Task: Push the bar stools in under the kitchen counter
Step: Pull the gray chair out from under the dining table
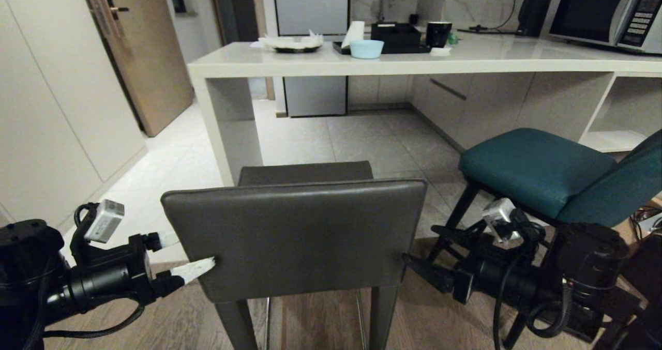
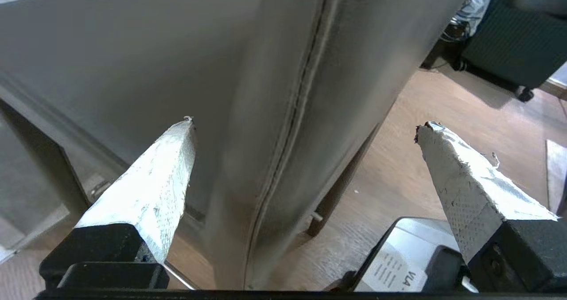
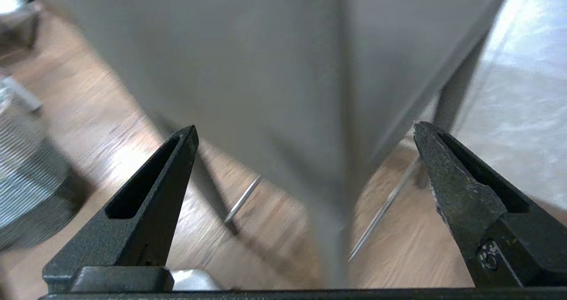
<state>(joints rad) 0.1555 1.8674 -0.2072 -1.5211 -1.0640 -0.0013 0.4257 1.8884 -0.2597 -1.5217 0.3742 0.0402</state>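
1. Two bar stools stand on the floor short of the kitchen counter: the dark grey stool (image 1: 295, 236) is nearest the camera with its backrest facing the robot, and the teal stool (image 1: 538, 171) stands to its right, just in front of the open white shelf cubby (image 1: 620, 122).
2. Neither seat is under the cream tabletop (image 1: 465, 60); the grey seat's far edge lies near the slab's panel support (image 1: 227, 127).
3. The left pincer (image 1: 183, 254) sits at the left edge of the grey backrest with its white-wrapped fingers (image 2: 155, 185) spread wide; one fingertip meets the rear face, and the backrest's edge runs between the two.
4. The right pincer (image 3: 305, 131) is at the backrest's right edge, its black fingers (image 3: 155, 189) also spread, with the edge seam between them; that view is smeared, so contact is probably there but not certain.
5. On the tabletop a black tray (image 1: 385, 47) carries a black box (image 1: 395, 33), with a pale blue bowl (image 1: 366, 48) at its front and a white roll (image 1: 353, 33) standing beside the bowl; the bowl's inside is hidden.
6. A dark plate (image 1: 295, 44) to the left holds crumpled white paper, and a black mug (image 1: 438, 33) stands right of the tray.
7. A microwave (image 1: 605, 11) sits at the far right.
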